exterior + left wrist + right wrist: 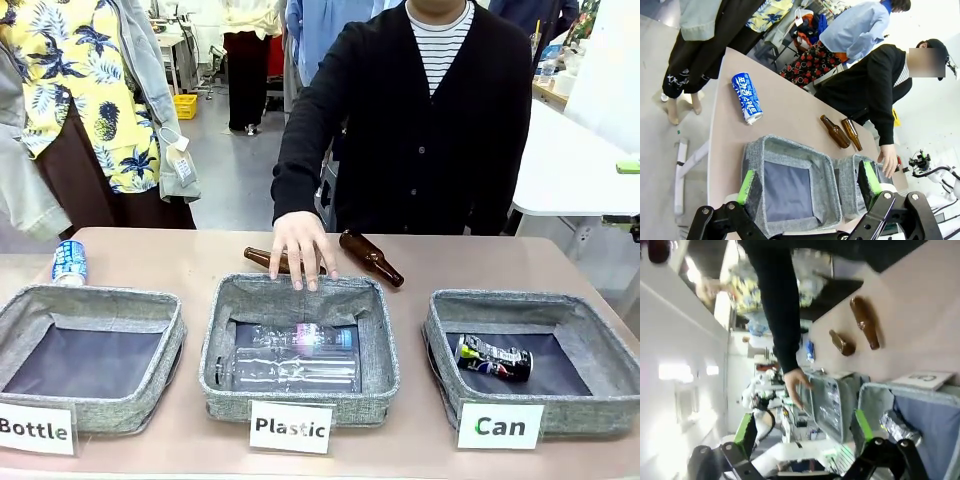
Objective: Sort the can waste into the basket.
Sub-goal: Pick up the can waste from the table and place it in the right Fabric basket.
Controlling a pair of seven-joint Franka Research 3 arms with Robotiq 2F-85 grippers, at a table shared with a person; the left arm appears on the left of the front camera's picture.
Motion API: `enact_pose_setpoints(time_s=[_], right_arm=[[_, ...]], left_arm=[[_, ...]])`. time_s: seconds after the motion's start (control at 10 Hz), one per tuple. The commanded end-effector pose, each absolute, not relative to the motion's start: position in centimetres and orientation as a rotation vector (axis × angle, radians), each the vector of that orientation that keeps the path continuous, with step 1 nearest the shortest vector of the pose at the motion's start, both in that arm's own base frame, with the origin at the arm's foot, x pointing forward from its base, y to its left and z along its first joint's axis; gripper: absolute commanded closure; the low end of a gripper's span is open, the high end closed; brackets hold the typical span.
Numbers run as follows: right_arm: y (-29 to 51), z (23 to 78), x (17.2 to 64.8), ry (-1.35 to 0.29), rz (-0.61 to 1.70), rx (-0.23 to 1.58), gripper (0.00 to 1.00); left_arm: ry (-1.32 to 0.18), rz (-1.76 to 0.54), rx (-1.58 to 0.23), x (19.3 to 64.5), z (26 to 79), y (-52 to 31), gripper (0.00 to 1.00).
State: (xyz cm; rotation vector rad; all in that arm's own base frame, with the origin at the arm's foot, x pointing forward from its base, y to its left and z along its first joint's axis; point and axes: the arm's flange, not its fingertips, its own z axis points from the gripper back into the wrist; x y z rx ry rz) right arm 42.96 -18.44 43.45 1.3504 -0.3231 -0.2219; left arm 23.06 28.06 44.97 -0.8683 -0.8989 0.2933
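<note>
Can waste is lying in two places. You are looking at the black can (494, 359) resting inside the Can basket (520, 300), while the blue can (69, 263) is lying on the surface (200, 250) near its far left corner. Your left end effector (807, 181) and right end effector (804, 429) are both hanging released, gripping nothing.

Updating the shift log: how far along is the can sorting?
Done: the black can lies inside the Can basket. In hand: nothing; the left end effector and right end effector are both open and empty, and the person's hand hovers over the Plastic basket near its far rim. Left: the blue can lies on the table behind the Bottle basket, not yet binned.
</note>
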Motion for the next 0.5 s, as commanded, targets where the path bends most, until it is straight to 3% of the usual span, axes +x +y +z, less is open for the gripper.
enact_pose_setpoints(time_s=[0.0, 0.4], right_arm=[[-19.51, 43.35, 42.34, -0.299, -0.09, 1.326, 0.0], [-19.51, 43.35, 42.34, -0.299, -0.09, 1.326, 0.0]], left_arm=[[-0.932, 0.275, -0.875, 23.29, 44.88, 28.17, 0.0], [-0.932, 0.275, -0.875, 23.29, 44.88, 28.17, 0.0]])
